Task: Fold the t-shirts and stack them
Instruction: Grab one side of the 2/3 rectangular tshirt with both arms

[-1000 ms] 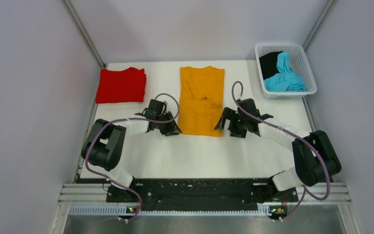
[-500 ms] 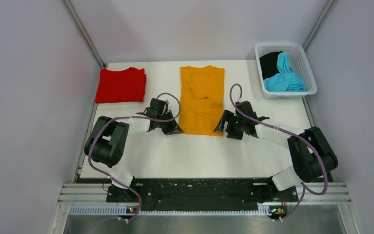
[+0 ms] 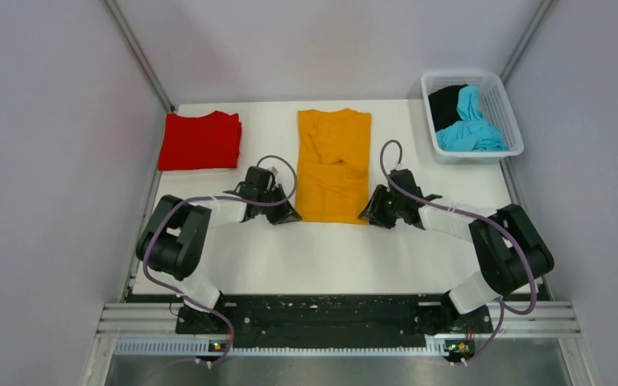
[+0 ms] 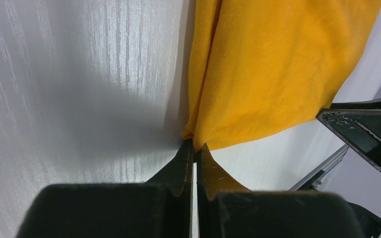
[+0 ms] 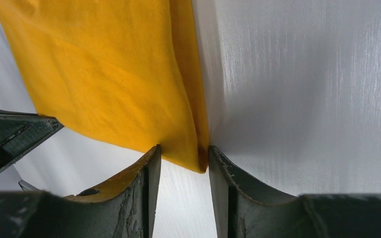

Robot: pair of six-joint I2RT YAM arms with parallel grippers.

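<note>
Both claws are sitting tighter at the near hem of the orange-yellow t-shirt [image 3: 334, 161] than 1 second ago. The left gripper [image 4: 194, 146] is now pinching the near-left corner with its tips pressed together on the cloth. The right gripper [image 5: 182, 148] is narrowing from wide apart. Its 2 fingers are straddling the near-right corner, with a gap still showing, so I judge that grip as not yet firm.

That is pointing to the next fold: both near corners are being taken so the hem can be carried away toward the collar. The shirt is lying lengthwise at the middle of the table [image 3: 330, 257], already narrowed to a strip.

Both arms are reaching forward and inward, forearms low over the table, wrists angled at the hem from either side. The red t-shirt [image 3: 199, 141] is lying folded at far left. The cyan-blue t-shirt [image 3: 471, 129] and the black t-shirt [image 3: 447, 103] are waiting in the basket [image 3: 512, 121].
</note>
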